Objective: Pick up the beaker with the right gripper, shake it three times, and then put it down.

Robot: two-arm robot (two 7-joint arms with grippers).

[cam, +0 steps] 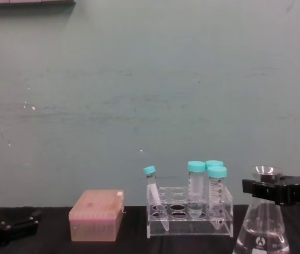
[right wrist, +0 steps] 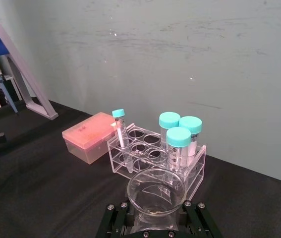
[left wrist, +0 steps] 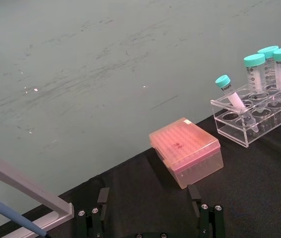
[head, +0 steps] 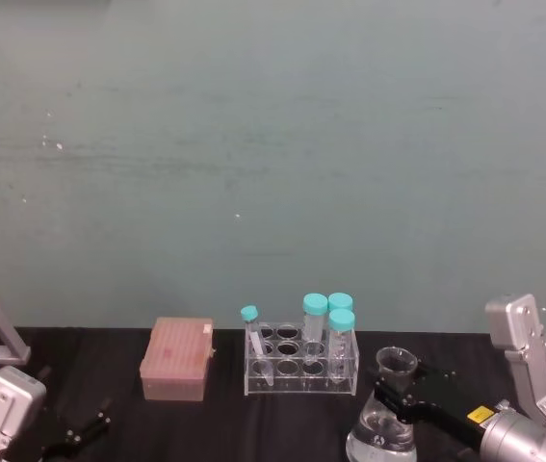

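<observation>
Clearly, our right hand (cam: 269, 191) was clamped around the neck of the beaker (cam: 262, 233), just under its flared rim, at the right end of the counter (cam: 54, 246) and just beside the tube rack (cam: 189, 211); whether its base sat on the counter we could not tell. We judged that shaking well meant keeping the neck firmly pinched, the beaker upright, and each swing short and away from the rack, lest the liquid slop out; our left hand (head: 80, 433) lay parked and open at the far left.
</observation>
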